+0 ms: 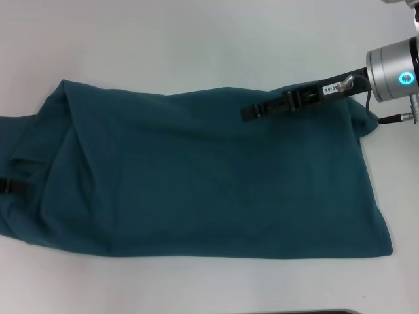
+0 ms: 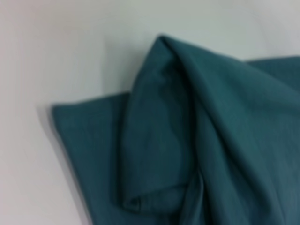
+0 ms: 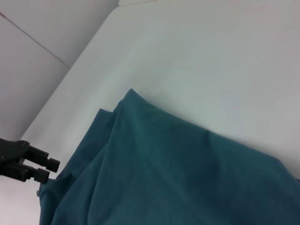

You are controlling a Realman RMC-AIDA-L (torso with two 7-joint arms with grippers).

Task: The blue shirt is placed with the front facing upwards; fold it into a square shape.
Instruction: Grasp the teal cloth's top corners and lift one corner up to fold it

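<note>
The blue shirt (image 1: 216,176) runs off the head view's left edge, and no lettering or collar shows. Only a sliver of the left gripper (image 1: 12,186) shows there. The right gripper (image 1: 252,112) lies over the cloth, its jaws' stance unclear.

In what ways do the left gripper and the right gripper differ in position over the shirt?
The right gripper reaches in over the far right part of the dark teal-blue cotton shirt, its arm plainly visible. The left gripper barely shows at the left edge of the head view, low beside the folded-over cloth. Both are black and close to the shirt.
</note>
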